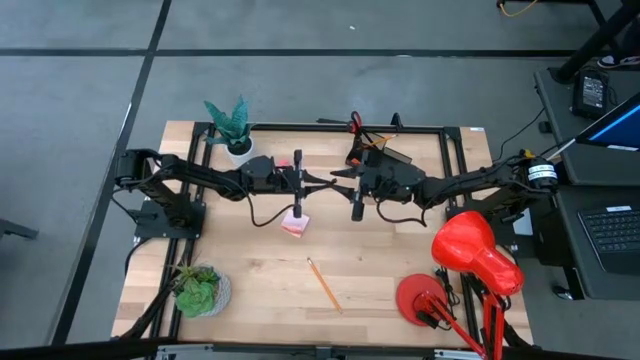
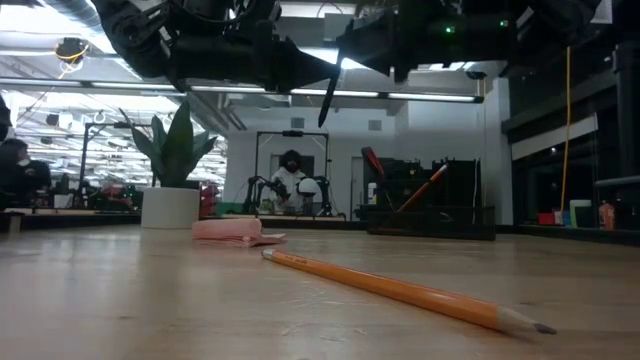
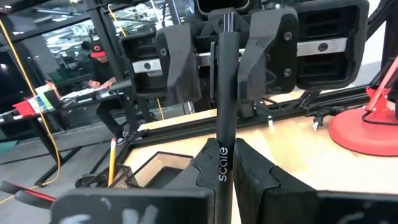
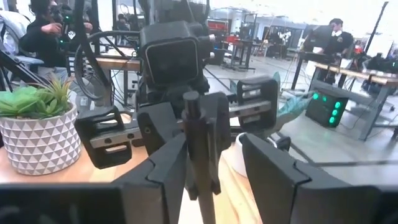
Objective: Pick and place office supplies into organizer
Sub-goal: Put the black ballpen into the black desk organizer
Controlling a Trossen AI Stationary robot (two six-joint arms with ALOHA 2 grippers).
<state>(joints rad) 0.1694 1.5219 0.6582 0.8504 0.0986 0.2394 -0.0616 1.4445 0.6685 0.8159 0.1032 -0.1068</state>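
A black pen (image 3: 225,93) stands nearly upright in the air above the table's middle, with my left gripper (image 3: 227,150) shut on it. My right gripper (image 4: 214,149) faces it from the table's right and is open, one finger on either side of the pen without touching it. In the high view the two grippers meet tip to tip, the left gripper (image 1: 322,182) beside the right gripper (image 1: 345,183). The black organizer (image 1: 378,152) sits at the far edge and holds red scissors (image 1: 355,122). An orange pencil (image 1: 323,283) and a pink sticky-note pad (image 1: 295,225) lie flat on the table. My left gripper pinches the pen's shaft (image 3: 224,163) between its two fingers. The fingers come level from the table's left and lie across the pen. The pen is lifted clear, nearly upright. Its lower end (image 2: 326,104) slants down below the grippers.
A potted plant (image 1: 232,125) stands at the far left and another (image 1: 200,290) at the near left. A red desk lamp (image 1: 470,255) stands at the near right. People work at benches in the room beyond the table.
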